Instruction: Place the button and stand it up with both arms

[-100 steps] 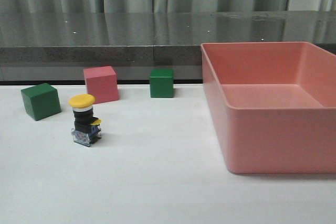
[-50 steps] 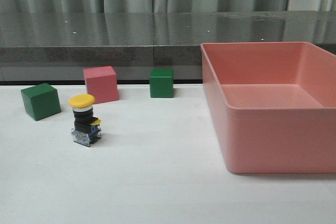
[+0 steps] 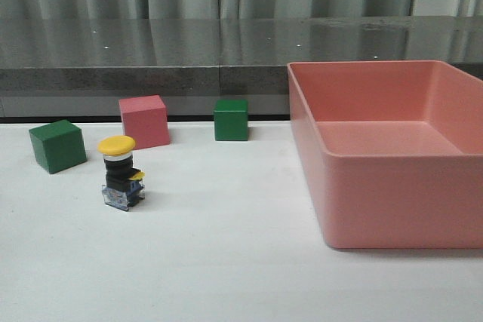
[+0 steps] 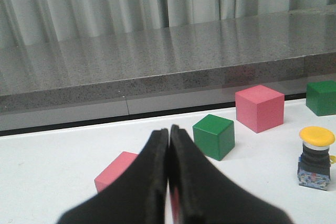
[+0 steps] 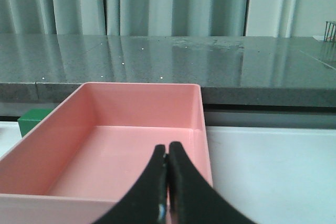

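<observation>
The button [image 3: 120, 172] stands upright on the white table, yellow cap up, blue-and-clear base down, at the left of the front view. The left wrist view shows the button [image 4: 315, 157] too, standing off to one side and well apart from my left gripper [image 4: 169, 129], whose black fingers are pressed together, shut and holding nothing. My right gripper [image 5: 167, 146] is also shut with nothing in it, and it hovers over the pink bin [image 5: 121, 145]. Neither arm appears in the front view.
A large pink bin [image 3: 392, 179] fills the right side of the table. Behind the button sit a green cube [image 3: 57, 145], a pink cube [image 3: 144, 121] and a second green cube [image 3: 231, 119]. Another pink cube [image 4: 116, 169] lies by the left fingers. A grey ledge runs behind.
</observation>
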Controlling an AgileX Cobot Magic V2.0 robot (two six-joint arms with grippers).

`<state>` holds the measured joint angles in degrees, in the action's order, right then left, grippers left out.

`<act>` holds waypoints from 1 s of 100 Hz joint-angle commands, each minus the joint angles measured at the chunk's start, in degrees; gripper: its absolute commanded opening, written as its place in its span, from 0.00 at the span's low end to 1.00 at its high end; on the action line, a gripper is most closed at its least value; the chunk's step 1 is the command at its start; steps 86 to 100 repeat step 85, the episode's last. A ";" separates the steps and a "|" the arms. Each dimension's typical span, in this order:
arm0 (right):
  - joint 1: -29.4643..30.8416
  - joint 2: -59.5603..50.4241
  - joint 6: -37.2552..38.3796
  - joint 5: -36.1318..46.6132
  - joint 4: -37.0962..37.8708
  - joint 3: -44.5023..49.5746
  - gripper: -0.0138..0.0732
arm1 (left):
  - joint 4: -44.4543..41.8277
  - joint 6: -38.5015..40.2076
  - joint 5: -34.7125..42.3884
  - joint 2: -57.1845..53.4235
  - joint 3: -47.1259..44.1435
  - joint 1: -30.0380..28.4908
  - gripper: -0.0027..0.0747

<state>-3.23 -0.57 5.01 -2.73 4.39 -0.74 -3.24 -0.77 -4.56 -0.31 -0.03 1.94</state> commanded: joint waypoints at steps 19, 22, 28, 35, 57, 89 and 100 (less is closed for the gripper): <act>-0.08 -1.23 0.04 5.07 -0.36 1.56 0.03 | 0.33 0.77 4.56 -1.85 -1.66 -0.16 0.01; -0.08 -1.23 0.04 5.07 -0.36 1.56 0.03 | 0.33 0.77 4.56 -1.85 -1.66 -0.16 0.01; -0.08 -1.23 0.04 5.07 -0.36 1.56 0.03 | 0.33 0.77 4.56 -1.85 -1.66 -0.16 0.01; -0.08 -1.23 0.04 5.07 -0.36 1.56 0.03 | 0.33 0.77 4.56 -1.85 -1.66 -0.16 0.01; -0.08 -1.23 0.04 5.07 -0.36 1.56 0.03 | 0.33 0.77 4.56 -1.85 -1.66 -0.16 0.01; -0.08 -1.23 0.04 5.07 -0.36 1.56 0.03 | 0.33 0.77 4.56 -1.85 -1.66 -0.16 0.01; -0.08 -1.23 0.04 5.07 -0.36 1.56 0.03 | 0.33 0.77 4.56 -1.85 -1.66 -0.16 0.01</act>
